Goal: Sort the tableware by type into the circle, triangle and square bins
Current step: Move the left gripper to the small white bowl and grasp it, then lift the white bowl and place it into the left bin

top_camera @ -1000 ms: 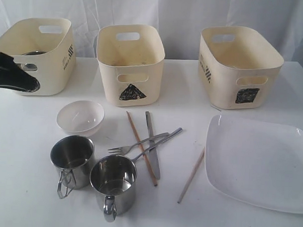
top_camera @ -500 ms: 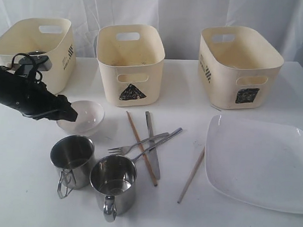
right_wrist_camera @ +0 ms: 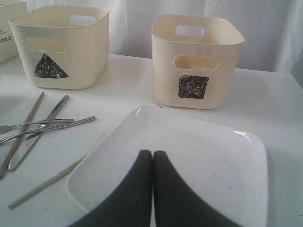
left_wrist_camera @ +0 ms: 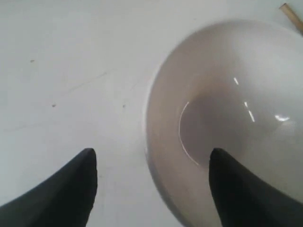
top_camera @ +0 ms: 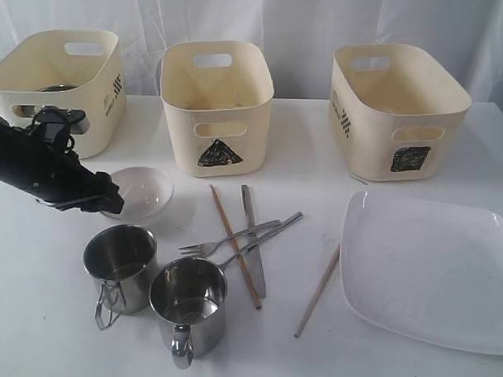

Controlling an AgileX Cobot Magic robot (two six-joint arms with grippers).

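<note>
Bowl work on my left arm: the left gripper point(left_wrist_camera: 152, 152) has its jaws spread wide and straddles the rim of the small white bowl point(top_camera: 140, 190). One finger is over the glossy inside and the other over the bare table point(top_camera: 32, 313) outside it. I cannot tell whether either finger touches the rim.

The bowl is round, smooth and plain white. It is empty, with a faint ring at the bottom of its well and small bright glints on the glaze. It stands upright on the white table, in front of the gap between the left cream tub point(top_camera: 73, 91) and the triangle tub point(top_camera: 217, 105). It is just behind the nearer steel mug point(top_camera: 121, 258), with the second mug point(top_camera: 190, 302) further forward. In the exterior view the gripper meets the bowl from its left side.

My right gripper point(right_wrist_camera: 152, 153) has its jaws pressed together with nothing between them. It hangs over the near part of the large white square plate point(top_camera: 426, 269). The plate lies flat on the right of the table, in front of the square tub point(top_camera: 399, 111). It is shallow and glossy, with rounded corners.
</note>
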